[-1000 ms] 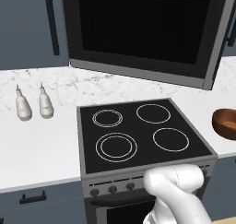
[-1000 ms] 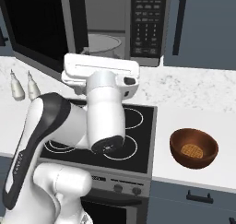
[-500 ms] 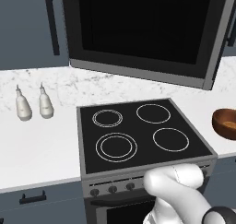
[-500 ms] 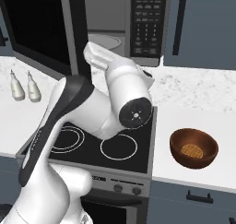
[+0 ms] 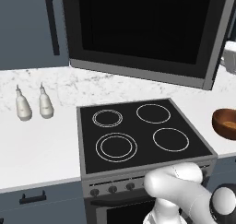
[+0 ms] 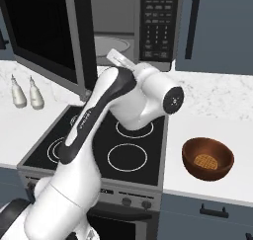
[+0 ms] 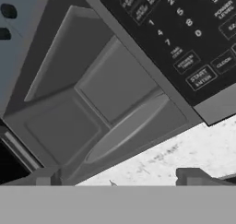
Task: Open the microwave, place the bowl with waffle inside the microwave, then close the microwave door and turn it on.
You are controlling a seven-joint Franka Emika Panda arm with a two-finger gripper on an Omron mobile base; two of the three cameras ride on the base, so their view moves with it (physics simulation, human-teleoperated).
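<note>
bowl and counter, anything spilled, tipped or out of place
Nothing stands out. The bowl sits upright on the counter right of the stovetop, waffle inside. The microwave door hangs open, as the task requires.

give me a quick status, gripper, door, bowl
Gripper open, empty, facing the microwave cavity. Microwave door swung wide open. Bowl with waffle on the counter right of the stove, untouched.
</note>
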